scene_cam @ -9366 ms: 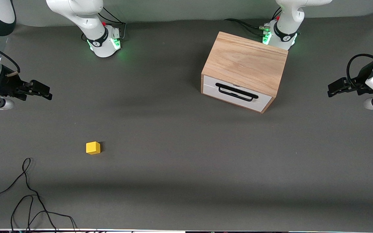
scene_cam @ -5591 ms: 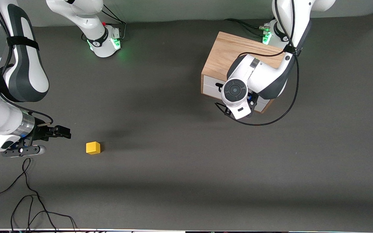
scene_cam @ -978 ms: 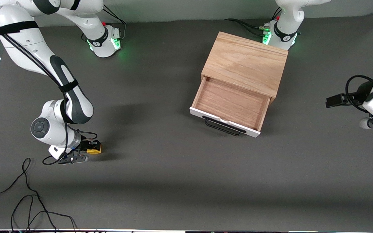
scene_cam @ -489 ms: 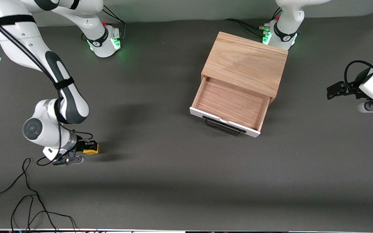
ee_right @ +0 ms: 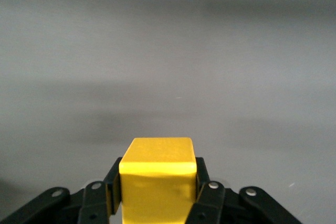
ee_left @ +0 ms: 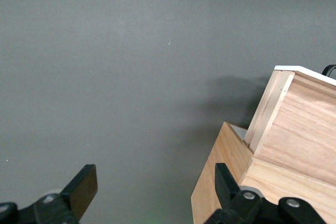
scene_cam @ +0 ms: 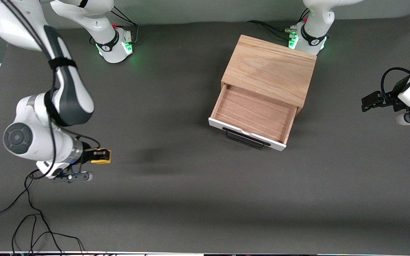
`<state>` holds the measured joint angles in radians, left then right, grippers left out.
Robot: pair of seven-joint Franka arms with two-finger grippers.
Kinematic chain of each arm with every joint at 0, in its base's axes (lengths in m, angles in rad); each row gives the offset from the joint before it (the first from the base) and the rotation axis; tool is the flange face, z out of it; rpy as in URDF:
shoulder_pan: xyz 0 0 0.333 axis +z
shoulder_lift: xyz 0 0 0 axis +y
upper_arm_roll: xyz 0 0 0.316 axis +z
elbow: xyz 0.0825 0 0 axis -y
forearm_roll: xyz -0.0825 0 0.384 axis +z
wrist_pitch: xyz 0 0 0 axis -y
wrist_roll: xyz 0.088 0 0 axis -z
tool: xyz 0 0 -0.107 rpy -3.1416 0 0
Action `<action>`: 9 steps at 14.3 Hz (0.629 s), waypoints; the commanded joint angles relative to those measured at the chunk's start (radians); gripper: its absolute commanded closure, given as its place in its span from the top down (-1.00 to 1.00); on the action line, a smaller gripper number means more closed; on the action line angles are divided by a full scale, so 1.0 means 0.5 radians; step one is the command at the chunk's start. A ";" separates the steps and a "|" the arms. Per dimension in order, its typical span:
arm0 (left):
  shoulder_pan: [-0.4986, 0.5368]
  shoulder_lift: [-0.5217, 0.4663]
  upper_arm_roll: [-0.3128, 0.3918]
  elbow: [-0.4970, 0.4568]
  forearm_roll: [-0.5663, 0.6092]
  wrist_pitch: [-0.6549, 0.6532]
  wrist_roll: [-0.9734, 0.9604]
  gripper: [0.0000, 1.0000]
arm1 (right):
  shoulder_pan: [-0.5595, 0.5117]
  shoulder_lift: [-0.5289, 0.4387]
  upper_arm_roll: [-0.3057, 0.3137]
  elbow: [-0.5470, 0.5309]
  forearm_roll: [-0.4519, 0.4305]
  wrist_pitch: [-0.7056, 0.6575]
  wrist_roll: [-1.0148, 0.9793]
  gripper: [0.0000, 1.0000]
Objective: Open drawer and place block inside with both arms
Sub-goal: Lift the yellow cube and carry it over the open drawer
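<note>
The drawer (scene_cam: 253, 115) stands pulled out of the light oak cabinet (scene_cam: 269, 69), its wood interior bare and its black handle (scene_cam: 245, 139) facing the front camera. My right gripper (scene_cam: 100, 156) is shut on the yellow block (scene_cam: 104, 157) and holds it above the bare table near the right arm's end. In the right wrist view the block (ee_right: 157, 179) sits clamped between the black fingers (ee_right: 206, 187). My left gripper (scene_cam: 368, 101) is open and empty, waiting off the cabinet toward the left arm's end. In the left wrist view its fingers (ee_left: 81, 190) stand wide apart beside the cabinet (ee_left: 273, 182).
A loose black cable (scene_cam: 30, 213) lies on the table at the right arm's end, nearer to the front camera than the block. The grey table (scene_cam: 190, 195) spreads between the block and the drawer. Both green-lit bases (scene_cam: 116, 46) stand along the table's back edge.
My right gripper has lifted the block off the table and risen with it. My left gripper stays off the cabinet with only a small shift.
</note>
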<state>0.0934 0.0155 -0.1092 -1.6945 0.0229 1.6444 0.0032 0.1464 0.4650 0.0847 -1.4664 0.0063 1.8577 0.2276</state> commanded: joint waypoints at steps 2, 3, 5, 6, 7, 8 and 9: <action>-0.061 -0.025 0.019 0.005 0.009 0.021 0.036 1.00 | 0.216 0.046 -0.016 0.355 0.193 -0.248 0.394 -0.74; -0.122 -0.025 0.083 0.011 0.006 0.025 0.036 1.00 | 0.259 0.049 -0.013 0.398 0.211 -0.264 0.504 -0.74; -0.245 -0.016 0.215 0.027 0.003 0.018 0.046 1.00 | 0.421 0.049 -0.013 0.466 0.233 -0.264 0.771 -0.74; -0.245 -0.016 0.221 0.030 0.003 0.018 0.046 1.00 | 0.507 0.064 -0.013 0.515 0.230 -0.261 0.921 -0.74; -0.236 -0.019 0.222 0.030 0.000 0.018 0.046 1.00 | 0.584 0.082 -0.013 0.552 0.230 -0.243 1.071 -0.74; -0.230 -0.019 0.215 0.030 0.000 0.018 0.046 1.00 | 0.655 0.107 -0.013 0.589 0.230 -0.233 1.218 -0.74; -0.227 -0.022 0.212 0.030 0.000 0.018 0.046 1.00 | 0.746 0.137 -0.013 0.622 0.227 -0.209 1.357 -0.74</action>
<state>-0.0034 0.0148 -0.0207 -1.6875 0.0226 1.6544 0.0064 0.4466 0.4794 0.0903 -1.2354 0.1136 1.7527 0.7753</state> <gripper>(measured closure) 0.000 0.454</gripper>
